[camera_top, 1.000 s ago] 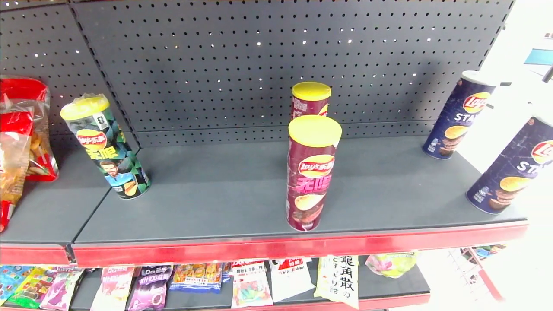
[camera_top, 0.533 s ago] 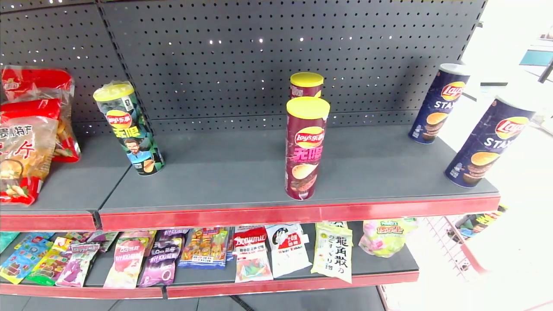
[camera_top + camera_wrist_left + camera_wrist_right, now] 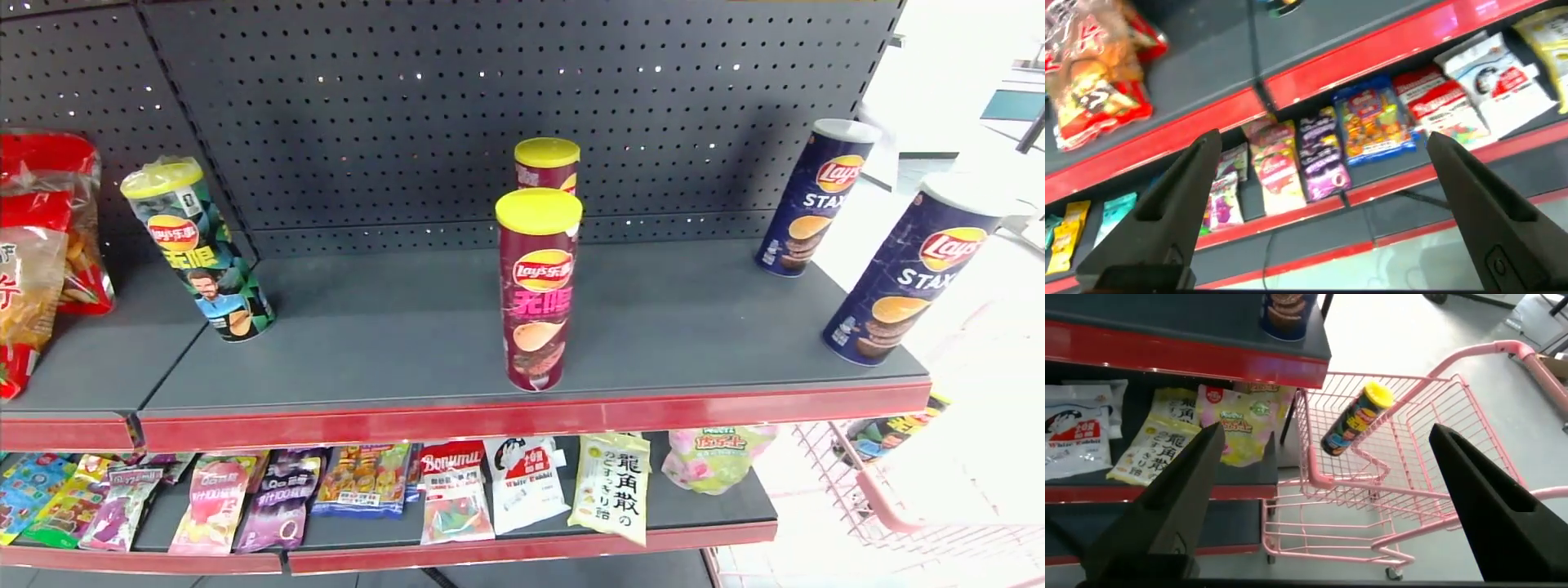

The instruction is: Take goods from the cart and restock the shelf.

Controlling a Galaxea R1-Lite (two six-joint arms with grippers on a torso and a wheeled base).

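Pick pending: left gripper (image 3: 1323,135) and right gripper (image 3: 1323,431) both spread, empty.
Can (image 3: 1358,418) lies in pink cart (image 3: 878,500), lower right of head frame, off shelf (image 3: 392,343) end; next: right gripper should descend into cart, close on can.

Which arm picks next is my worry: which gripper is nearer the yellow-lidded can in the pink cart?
Right. The right gripper looks down on the pink cart, the can lying in it; the left gripper faces the snack bags on the lower shelf, further left.
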